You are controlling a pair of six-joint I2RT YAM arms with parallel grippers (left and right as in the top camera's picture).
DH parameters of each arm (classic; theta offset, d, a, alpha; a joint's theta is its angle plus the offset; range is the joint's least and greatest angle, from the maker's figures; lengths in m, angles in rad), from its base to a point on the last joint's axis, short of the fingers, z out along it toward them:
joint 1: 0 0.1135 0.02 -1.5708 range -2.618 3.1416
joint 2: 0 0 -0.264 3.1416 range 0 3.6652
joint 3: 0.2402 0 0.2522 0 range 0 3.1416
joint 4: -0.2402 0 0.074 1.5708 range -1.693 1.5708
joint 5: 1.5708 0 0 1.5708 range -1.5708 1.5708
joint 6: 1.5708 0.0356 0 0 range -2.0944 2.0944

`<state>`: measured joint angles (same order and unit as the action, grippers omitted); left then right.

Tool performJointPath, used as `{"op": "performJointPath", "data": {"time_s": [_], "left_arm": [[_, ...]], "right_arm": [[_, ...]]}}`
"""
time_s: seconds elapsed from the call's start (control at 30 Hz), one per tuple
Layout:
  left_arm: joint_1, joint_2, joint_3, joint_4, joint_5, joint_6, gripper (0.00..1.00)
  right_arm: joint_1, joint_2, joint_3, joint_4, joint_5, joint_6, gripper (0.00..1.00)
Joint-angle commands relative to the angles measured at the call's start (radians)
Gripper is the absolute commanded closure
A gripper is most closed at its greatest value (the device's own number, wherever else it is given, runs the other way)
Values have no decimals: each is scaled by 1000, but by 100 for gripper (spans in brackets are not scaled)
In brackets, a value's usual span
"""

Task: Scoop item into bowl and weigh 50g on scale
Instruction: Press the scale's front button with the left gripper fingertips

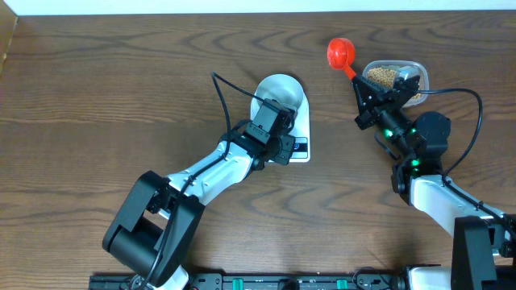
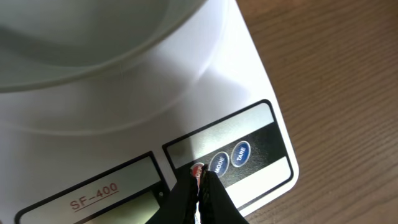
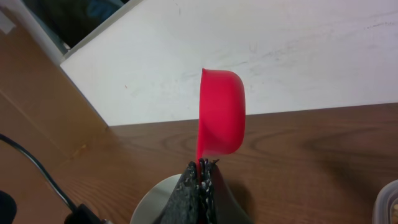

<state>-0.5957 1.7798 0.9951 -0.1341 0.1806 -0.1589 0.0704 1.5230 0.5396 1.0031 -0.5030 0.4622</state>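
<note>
Scale (image 2: 249, 81): white, with black front panel, blue round buttons (image 2: 240, 153) and red lettering. Bowl (image 1: 282, 89): pale blue-white. Scoop (image 3: 221, 112): red. Beans (image 1: 381, 76): tan-yellow. Table (image 1: 105, 89): brown, wavy wood grain.

Overhead looks straight down on the whole table (image 1: 97, 80). Left wrist sits close above the scale (image 2: 211, 87), shared with overhead. Right wrist faces level toward, seemingly, a white wall (image 3: 280, 50).

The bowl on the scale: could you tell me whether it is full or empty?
Empty: overhead, the bowl shows only its bare pale inside.
</note>
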Motion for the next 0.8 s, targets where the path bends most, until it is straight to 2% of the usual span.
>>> {"op": "performJointPath", "data": {"time_s": [0.0,0.23,0.77], "left_arm": [[2,28,19,-3,19,40,92],[1,41,19,-53,29,156,93],[1,61,20,-10,28,155,93]], "right_arm": [[-4,3,17,-1,8,-15,99],[-4,3,17,-1,8,-15,99],[-4,3,17,-13,8,-15,99]]}}
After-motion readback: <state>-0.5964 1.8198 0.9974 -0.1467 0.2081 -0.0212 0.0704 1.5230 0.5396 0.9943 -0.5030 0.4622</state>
